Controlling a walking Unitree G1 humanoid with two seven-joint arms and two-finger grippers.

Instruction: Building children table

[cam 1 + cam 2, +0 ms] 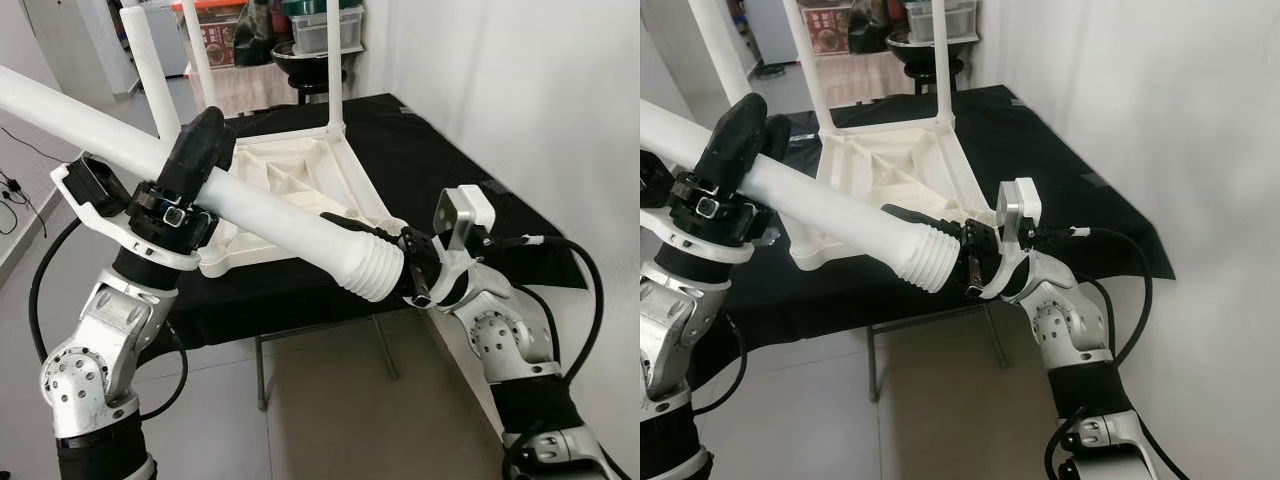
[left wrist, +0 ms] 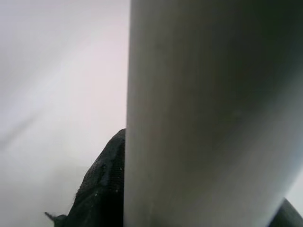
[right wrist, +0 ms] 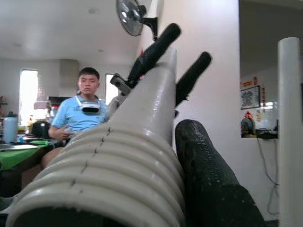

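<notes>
A long white table leg (image 1: pixel 270 215) with a ribbed screw end (image 1: pixel 372 268) slants across in front of me. My left gripper (image 1: pixel 205 140) is shut around its middle, and the leg's white tube (image 2: pixel 213 113) stands against one black finger (image 2: pixel 102 189) in the left wrist view. My right gripper (image 1: pixel 340 240) is shut on the ribbed end (image 3: pixel 109 170), with one finger (image 3: pixel 208 184) pressed against the ribs. The white tabletop (image 1: pixel 290 185) lies upside down on the black-covered table (image 1: pixel 450 160), with fitted legs (image 1: pixel 333 70) pointing up.
A white wall (image 1: pixel 520 90) runs close along my right. Plastic bins and boxes (image 1: pixel 320 25) stand behind the table. Cables (image 1: pixel 20 190) lie on the floor at the left. A person in a blue shirt (image 3: pixel 85 113) sits across the room under a wall fan (image 3: pixel 130 16).
</notes>
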